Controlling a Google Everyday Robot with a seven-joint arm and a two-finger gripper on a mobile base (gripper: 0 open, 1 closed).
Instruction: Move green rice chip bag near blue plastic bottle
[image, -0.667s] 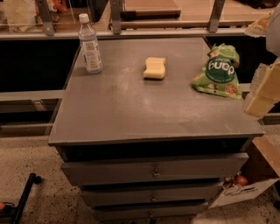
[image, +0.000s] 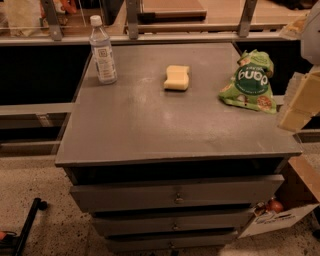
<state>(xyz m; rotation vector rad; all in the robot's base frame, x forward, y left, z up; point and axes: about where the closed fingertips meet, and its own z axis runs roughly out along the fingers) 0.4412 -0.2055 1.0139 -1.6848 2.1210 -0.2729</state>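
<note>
The green rice chip bag (image: 248, 82) stands crinkled at the right side of the grey cabinet top (image: 165, 125), with white lettering and pictured rice cakes. The blue plastic bottle (image: 102, 50), clear with a white cap and white label, stands upright at the far left corner. My gripper (image: 299, 102) is at the right edge of the view, just right of the bag and a little nearer than it, with its pale body partly cut off by the frame. It holds nothing that I can see.
A pale yellow sponge (image: 177, 77) lies between bottle and bag near the far edge. The cabinet has several drawers (image: 175, 197) below. A cardboard box (image: 292, 205) sits on the floor at the right. A railing (image: 150, 35) runs behind the cabinet.
</note>
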